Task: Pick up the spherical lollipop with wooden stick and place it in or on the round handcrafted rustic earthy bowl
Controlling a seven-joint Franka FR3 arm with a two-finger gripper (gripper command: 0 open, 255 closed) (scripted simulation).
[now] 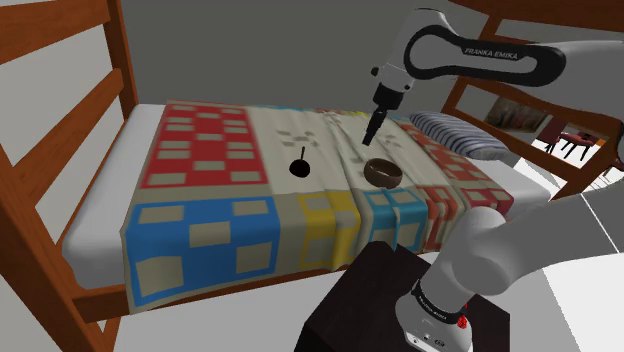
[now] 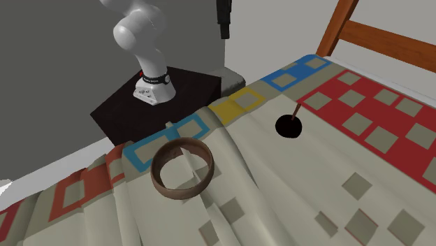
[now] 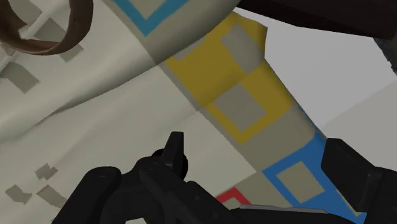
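Gripper [image 1: 371, 136] open and empty, fingers apart, above the patchwork quilt [image 1: 200, 150]. Round brown ring-walled bowl [image 1: 381, 172] sits near, lower down. Black spherical lollipop [image 1: 299, 167] with thin stick lies well apart.

My shoulder camera sits beside my stand [image 1: 350, 300], looking down across the bed [image 1: 95, 235]. The second camera stands close on the bed's far side, facing back at me. My wrist camera looks down, near the quilt [image 3: 95, 108]. All three share the bowl [image 2: 182, 192].

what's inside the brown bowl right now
Inside the brown bowl only the patchwork quilt shows: a cream fold rises through it, hiding any bottom the bowl has. The lollipop lies apart on the quilt, not inside.
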